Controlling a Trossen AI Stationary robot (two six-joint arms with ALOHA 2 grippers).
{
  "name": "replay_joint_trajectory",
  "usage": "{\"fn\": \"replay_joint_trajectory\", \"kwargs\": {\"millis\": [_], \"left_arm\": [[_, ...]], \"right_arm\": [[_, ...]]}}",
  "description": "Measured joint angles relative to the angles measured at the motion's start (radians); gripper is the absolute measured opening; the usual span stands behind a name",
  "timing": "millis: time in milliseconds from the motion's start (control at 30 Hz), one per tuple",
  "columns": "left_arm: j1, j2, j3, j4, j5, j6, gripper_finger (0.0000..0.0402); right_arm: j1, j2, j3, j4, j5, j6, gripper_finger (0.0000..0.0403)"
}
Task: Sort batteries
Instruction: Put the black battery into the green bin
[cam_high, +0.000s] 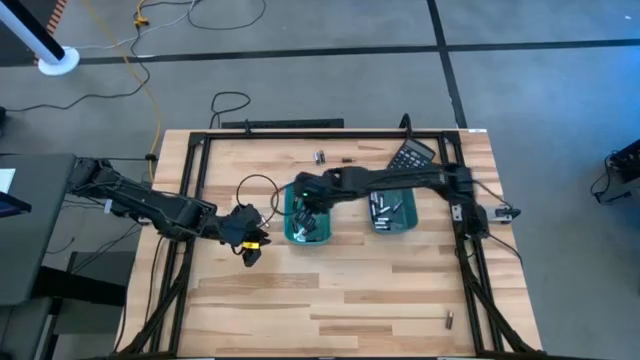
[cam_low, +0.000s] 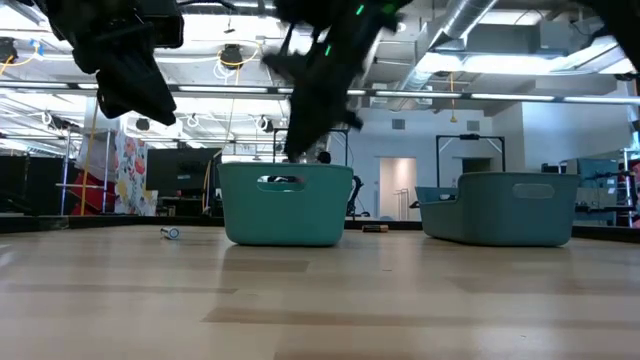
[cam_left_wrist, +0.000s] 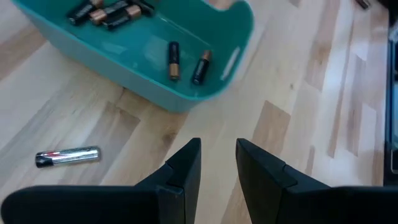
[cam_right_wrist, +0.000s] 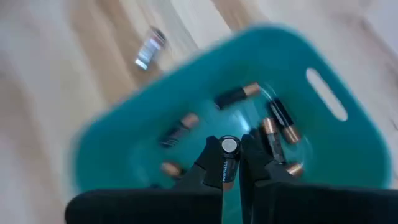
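Two teal trays stand on the wooden table: the left tray (cam_high: 306, 228) (cam_low: 285, 205) and the right tray (cam_high: 393, 212) (cam_low: 500, 208), both holding several batteries. My right gripper (cam_high: 303, 207) (cam_right_wrist: 229, 148) reaches over the left tray (cam_right_wrist: 292, 56), shut on a dark battery (cam_right_wrist: 226, 168). My left gripper (cam_high: 248, 245) (cam_left_wrist: 217, 155) hovers open over bare table near that tray's (cam_left_wrist: 155, 87) near-left corner. A silvery battery (cam_left_wrist: 67, 157) lies on the wood beside it. Loose batteries (cam_high: 320, 157) also lie near the far edge. My right gripper pinches the dark battery between its two fingers, coming from above and pointing down into the left tray. The battery's silvery end cap (cam_right_wrist: 229, 145) faces the wrist camera, its body running along the fingers. It is lifted clear above the batteries on the tray floor.
A black calculator (cam_high: 412, 155) lies at the far right behind the right tray. One battery (cam_high: 449, 320) sits near the near right corner, another (cam_low: 172, 233) left of the left tray. A black cable (cam_high: 250, 190) loops above the table. Bare wood spreads across the near half.
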Motion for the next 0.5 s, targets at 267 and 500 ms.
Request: {"fn": "replay_joint_trajectory", "kwargs": {"millis": [267,500], "left_arm": [[0.004,0.0,0.0,-0.001,-0.044,-0.044,0.0098],[0.004,0.0,0.0,-0.038,-0.059,-0.122,0.0098]], "right_arm": [[-0.064,0.175,0.127,-0.065,-0.148,-0.062,0.0021],[-0.081,0.208,0.128,-0.118,-0.197,-0.093,0.0023]]}}
